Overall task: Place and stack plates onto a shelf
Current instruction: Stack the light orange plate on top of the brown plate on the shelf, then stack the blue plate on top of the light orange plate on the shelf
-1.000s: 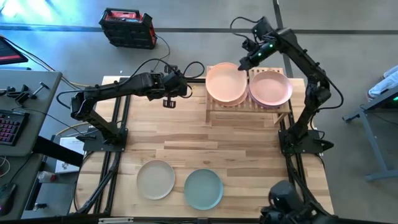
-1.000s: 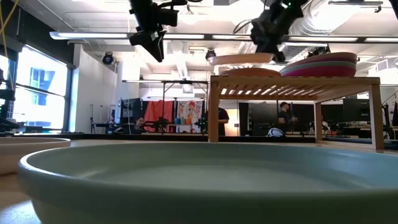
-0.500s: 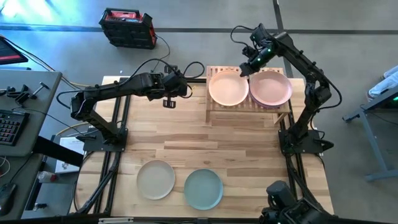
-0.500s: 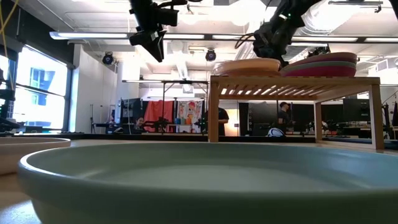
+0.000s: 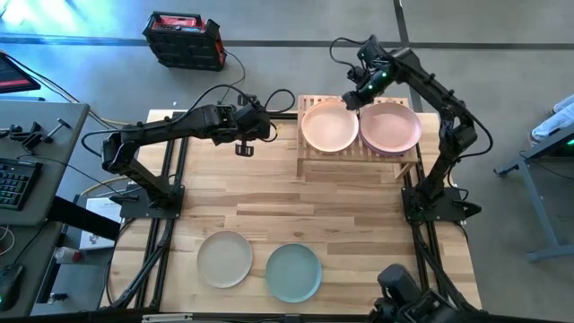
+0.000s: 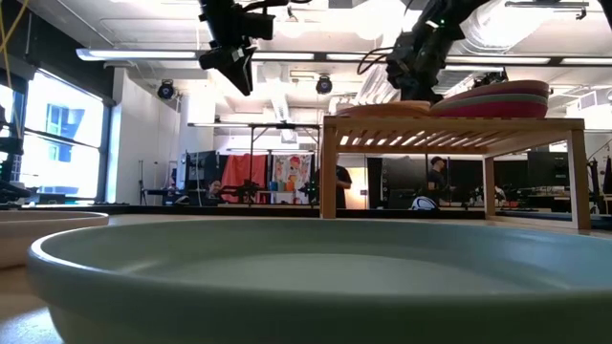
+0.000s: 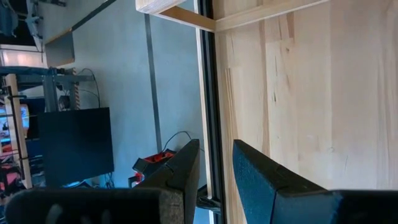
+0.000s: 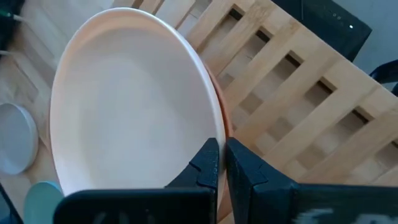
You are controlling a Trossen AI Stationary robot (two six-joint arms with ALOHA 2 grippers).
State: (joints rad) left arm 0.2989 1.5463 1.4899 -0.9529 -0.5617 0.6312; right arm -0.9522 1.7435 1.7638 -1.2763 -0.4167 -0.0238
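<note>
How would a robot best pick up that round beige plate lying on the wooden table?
By its raised rim. The round beige plate lies flat beside the teal plate, so a judgement: come from above at its free edge, away from the teal one, one finger inside, one outside.

Two black jointed arms trail looping black cables; the right arm (image 5: 429, 85) carries a small green light.
</note>
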